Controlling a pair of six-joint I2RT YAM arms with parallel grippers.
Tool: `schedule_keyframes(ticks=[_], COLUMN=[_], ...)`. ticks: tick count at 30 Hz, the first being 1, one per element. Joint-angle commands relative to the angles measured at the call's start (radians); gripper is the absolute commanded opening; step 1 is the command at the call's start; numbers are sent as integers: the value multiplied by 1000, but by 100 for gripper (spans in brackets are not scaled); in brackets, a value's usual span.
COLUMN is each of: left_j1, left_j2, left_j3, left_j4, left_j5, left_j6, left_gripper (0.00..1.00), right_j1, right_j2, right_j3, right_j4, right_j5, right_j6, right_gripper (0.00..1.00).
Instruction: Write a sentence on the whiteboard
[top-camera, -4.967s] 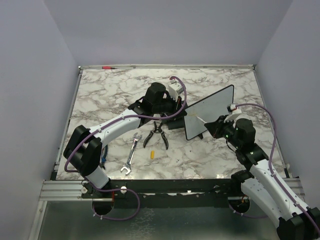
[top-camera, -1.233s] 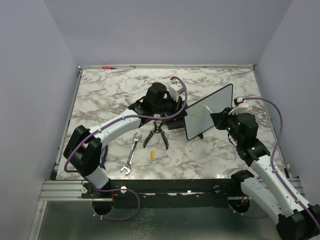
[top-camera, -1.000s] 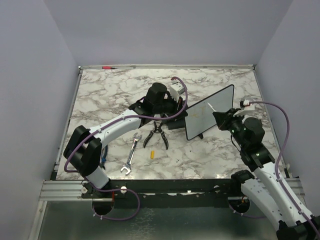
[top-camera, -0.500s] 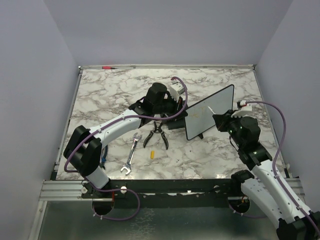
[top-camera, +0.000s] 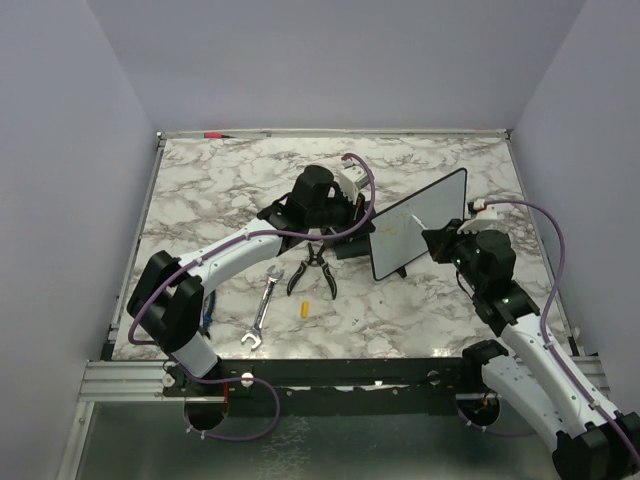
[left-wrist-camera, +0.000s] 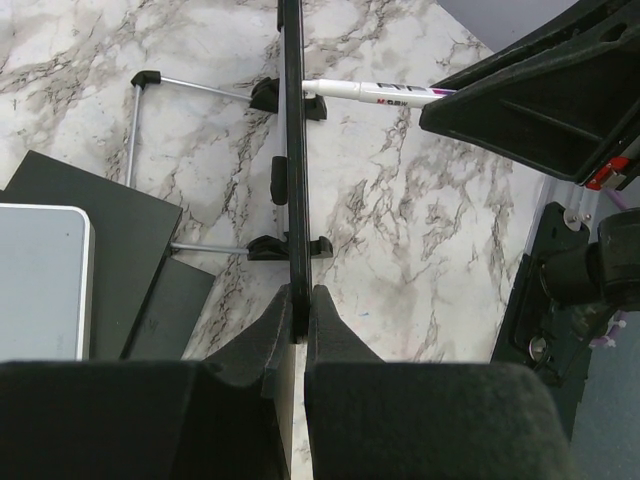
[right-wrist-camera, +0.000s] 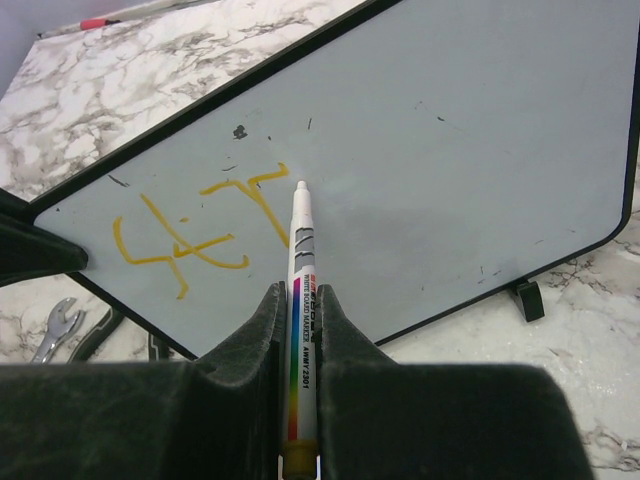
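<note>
The whiteboard (top-camera: 420, 225) stands upright on the marble table, tilted toward the right arm. Its face fills the right wrist view (right-wrist-camera: 450, 140); the left wrist view shows it edge-on (left-wrist-camera: 291, 150). The sentence (right-wrist-camera: 200, 240) is a few yellow strokes on the left of the face. My left gripper (left-wrist-camera: 298, 300) is shut on the board's near edge, also seen from above (top-camera: 362, 226). My right gripper (right-wrist-camera: 299, 300) is shut on a white marker (right-wrist-camera: 301, 255). The marker tip is at the face beside the right end of the strokes; contact cannot be told. The right gripper (top-camera: 438, 240) sits just right of the board.
A black block topped with a grey pad (left-wrist-camera: 40, 270) lies behind the board, by the left gripper. Black-handled pliers (top-camera: 312, 268), a wrench (top-camera: 262, 312) and a small yellow cap (top-camera: 303, 308) lie in front of the left arm. A red-ended pen (top-camera: 213, 135) lies at the table's back edge.
Over five seconds my right gripper rose along the board with the marker. In the last second it drew slightly back to the right, then returned toward the face. The left arm kept still.
</note>
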Motion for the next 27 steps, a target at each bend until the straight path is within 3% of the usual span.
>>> schedule_keyframes(ticks=[1,12,27], left_j1=[-14,-15,-15], left_j2=[-14,-14,-16], left_j3=[19,21,21], left_j4=[-31,-31,-31], left_j5=[40,41,41], left_j6=[17,17,17], left_gripper=[0,0,0], right_j1=[-1,0,0], right_j2=[16,1,9], right_j3=[-13,-36,-15], right_j4=[20,-42,-34], right_j5=[-69,-77,63], right_j6=[-29,-20,4], right_gripper=[1,1,1])
